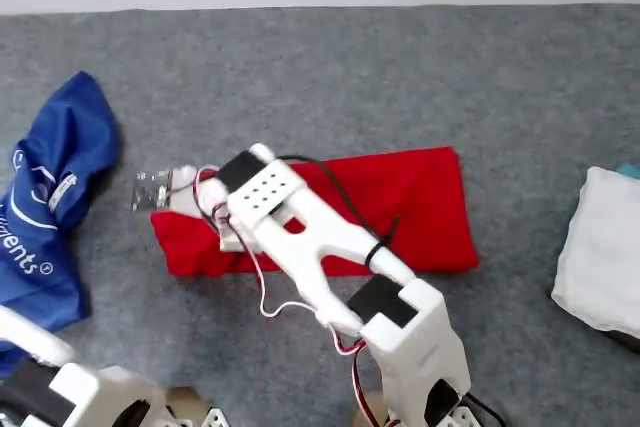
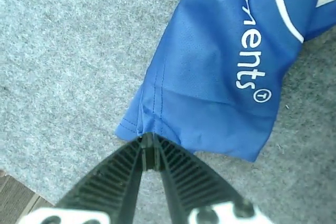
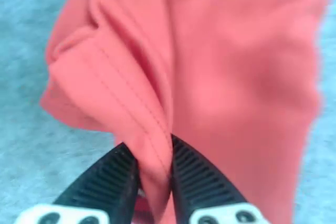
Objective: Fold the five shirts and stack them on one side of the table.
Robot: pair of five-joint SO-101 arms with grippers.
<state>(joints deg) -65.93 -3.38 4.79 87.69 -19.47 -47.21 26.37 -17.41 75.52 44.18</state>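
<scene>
A red shirt point(image 1: 400, 212) lies folded into a long band in the middle of the grey table. My right arm point(image 1: 300, 232) stretches over it to its left end. There my right gripper point(image 3: 154, 166) is shut on a raised fold of the red shirt point(image 3: 226, 77), with cloth between the black fingers. A blue shirt point(image 1: 55, 197) with white print lies crumpled at the left edge. My left gripper point(image 2: 149, 148) is shut and empty above the hem corner of the blue shirt point(image 2: 210, 77). A folded white shirt point(image 1: 605, 252) rests at the right edge.
A bit of teal cloth point(image 1: 629, 171) peeks out behind the white shirt. The grey table cover point(image 1: 330, 77) is bare behind the red shirt. The table's wooden edge point(image 2: 13, 200) lies close to my left gripper.
</scene>
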